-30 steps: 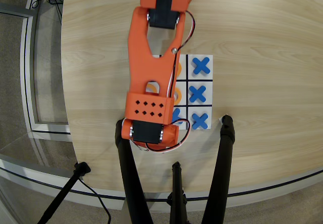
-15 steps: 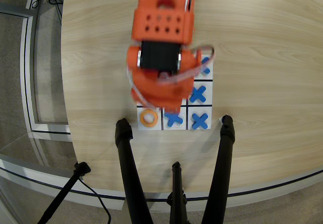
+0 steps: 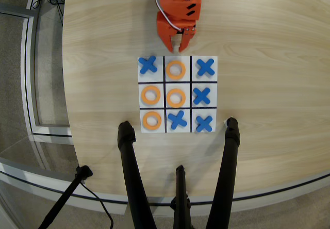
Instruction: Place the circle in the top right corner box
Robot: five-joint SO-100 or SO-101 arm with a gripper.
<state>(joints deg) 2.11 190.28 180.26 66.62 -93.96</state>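
Orange rings fill four cells of the white board (image 3: 177,94) on the wooden table (image 3: 268,59): top middle (image 3: 176,69), middle left (image 3: 150,95), centre (image 3: 176,97) and bottom left (image 3: 151,120). Blue X pieces sit in the other five, one (image 3: 205,67) in the top right corner as the overhead view shows it. The orange hand (image 3: 176,47) hangs just above the board's top edge, fingers slightly spread, holding nothing. Black tripod legs (image 3: 131,177) cross the near edge.

No text, labels, brands or numbers can be read. The board (image 3: 178,94) carries only blue X pieces (image 3: 205,67) and orange rings (image 3: 176,69).
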